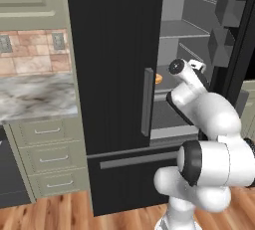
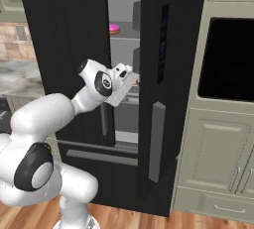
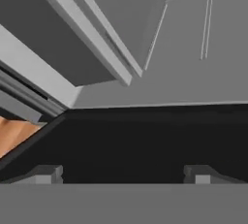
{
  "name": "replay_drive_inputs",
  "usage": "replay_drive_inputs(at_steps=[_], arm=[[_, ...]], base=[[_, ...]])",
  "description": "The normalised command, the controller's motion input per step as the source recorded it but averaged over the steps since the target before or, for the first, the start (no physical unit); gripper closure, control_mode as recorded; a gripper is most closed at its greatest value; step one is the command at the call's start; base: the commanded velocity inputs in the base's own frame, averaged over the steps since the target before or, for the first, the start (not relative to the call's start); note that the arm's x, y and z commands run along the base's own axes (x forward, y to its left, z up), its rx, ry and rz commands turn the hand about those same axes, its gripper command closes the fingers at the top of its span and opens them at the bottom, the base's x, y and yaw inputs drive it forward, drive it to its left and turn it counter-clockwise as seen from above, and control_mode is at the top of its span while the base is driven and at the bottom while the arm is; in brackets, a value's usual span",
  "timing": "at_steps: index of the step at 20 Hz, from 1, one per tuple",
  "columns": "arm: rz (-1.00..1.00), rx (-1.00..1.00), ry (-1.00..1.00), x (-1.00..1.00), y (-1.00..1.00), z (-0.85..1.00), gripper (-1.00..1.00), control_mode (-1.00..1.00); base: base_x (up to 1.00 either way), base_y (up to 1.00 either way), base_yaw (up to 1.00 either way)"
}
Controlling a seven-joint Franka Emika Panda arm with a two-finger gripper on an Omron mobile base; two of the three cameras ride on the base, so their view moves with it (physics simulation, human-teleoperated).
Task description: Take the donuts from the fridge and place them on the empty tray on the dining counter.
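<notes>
Poised at the open tall black fridge [image 2: 74, 34], two-finger gripper [image 3: 123, 172] spread wide, empty. Pink-frosted ring donut [image 2: 114, 28] on upper grey shelf, orange-glazed one [image 1: 159, 78] lower. Probably light, soft, sticky: best pinched gently across the ring.

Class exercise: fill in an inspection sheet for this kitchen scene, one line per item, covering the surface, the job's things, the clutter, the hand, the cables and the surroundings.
Surface: grey fridge shelves behind the open right-hand door.
Job's things: black fridge, left door shut; pink donut on an upper shelf; orange-tan donut on a lower shelf, partly hidden by the door edge.
Clutter: nothing seen.
Hand: hand open, empty, reaching into the fridge opening near the lower shelf.
Cables: nothing seen.
Surroundings: marble counter on sage-green drawers to the left; black wall oven to the right; wooden floor.
</notes>
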Motion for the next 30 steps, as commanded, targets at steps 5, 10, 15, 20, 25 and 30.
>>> replay_drive_inputs(at_steps=[5,10,15,20,25,30], arm=[[0.00,-0.02,0.11,0.82,-0.66,-0.12,-1.00,-1.00],[-0.06,-0.01,0.02,0.20,-0.94,-0.12,-1.00,-1.00],[-0.22,0.00,0.00,-0.78,-1.00,-0.21,-1.00,-1.00],[-0.18,0.01,0.00,-0.94,-0.97,-0.20,-1.00,-1.00],[-0.01,0.05,-0.02,-0.56,-0.29,-0.01,-1.00,-1.00],[0.00,0.09,-0.19,-0.63,0.69,0.32,-1.00,-1.00]], base=[[0.00,0.00,0.00],[0.00,0.00,0.00],[0.00,0.00,0.00],[0.00,0.00,0.00],[0.00,0.00,0.00],[0.00,0.00,0.00]])
